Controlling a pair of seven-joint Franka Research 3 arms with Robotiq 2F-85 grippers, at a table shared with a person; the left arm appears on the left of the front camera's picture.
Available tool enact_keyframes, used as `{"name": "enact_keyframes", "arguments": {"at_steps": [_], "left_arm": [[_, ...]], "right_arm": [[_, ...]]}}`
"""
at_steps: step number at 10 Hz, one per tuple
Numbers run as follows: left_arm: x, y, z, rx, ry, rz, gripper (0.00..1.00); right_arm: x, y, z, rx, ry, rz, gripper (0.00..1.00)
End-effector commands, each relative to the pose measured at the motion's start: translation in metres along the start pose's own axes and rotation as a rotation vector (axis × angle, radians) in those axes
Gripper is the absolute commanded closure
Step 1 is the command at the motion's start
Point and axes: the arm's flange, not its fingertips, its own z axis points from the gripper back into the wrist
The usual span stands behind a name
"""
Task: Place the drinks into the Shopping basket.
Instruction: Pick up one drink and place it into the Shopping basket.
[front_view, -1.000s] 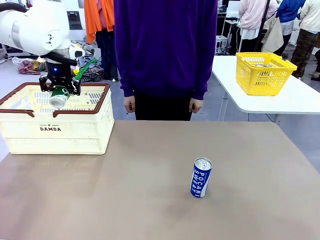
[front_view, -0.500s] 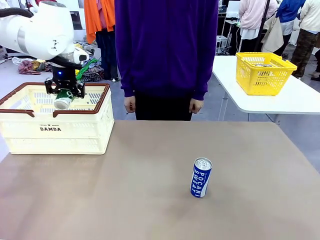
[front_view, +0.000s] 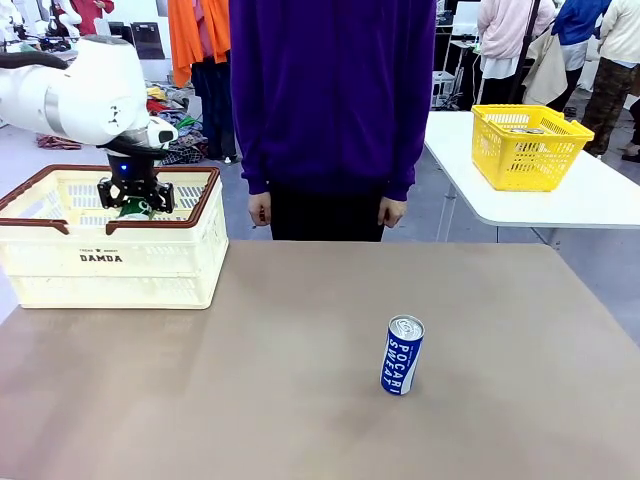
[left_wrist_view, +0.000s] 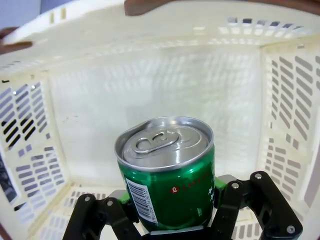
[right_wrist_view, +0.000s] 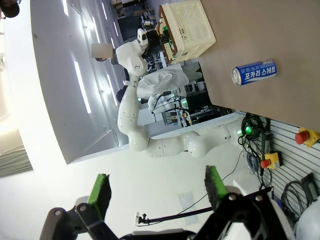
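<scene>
Two fingers of the left gripper clamp the green can, held low inside the DAMDA Shopping basket, evidently so that release means a short drop. Right gripper hangs open, unladen. Blue Pocari Sweat can stands upright mid-table, well apart from the basket.

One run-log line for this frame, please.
left gripper: shut on small green metal can, inside cream-white slotted plastic basket | right gripper: open, empty | blue metal can: upright on table
</scene>
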Motion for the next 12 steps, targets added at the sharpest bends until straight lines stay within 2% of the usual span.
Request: {"name": "enact_keyframes", "arguments": {"at_steps": [1, 4, 5, 6, 7, 12], "left_arm": [[0.005, 0.005, -0.007, -0.031, 0.034, -0.009, 1.00], [0.014, 0.008, -0.026, -0.061, 0.061, -0.002, 1.00], [0.015, 0.008, -0.027, -0.057, 0.053, 0.012, 0.97], [0.015, 0.008, -0.027, -0.064, 0.046, 0.011, 0.37], [0.015, 0.007, -0.028, -0.070, 0.046, 0.005, 0.00], [0.010, 0.007, -0.019, -0.076, 0.050, -0.001, 0.00]], "right_arm": [[-0.001, 0.003, 0.000, 0.002, -0.001, 0.007, 0.00], [-0.001, 0.003, 0.000, 0.002, -0.001, 0.007, 0.00], [-0.001, 0.003, 0.000, 0.002, -0.001, 0.007, 0.00], [-0.001, 0.003, 0.000, 0.002, -0.001, 0.007, 0.00], [-0.001, 0.003, 0.000, 0.002, -0.001, 0.007, 0.00], [-0.001, 0.003, 0.000, 0.002, -0.001, 0.007, 0.00]]}}
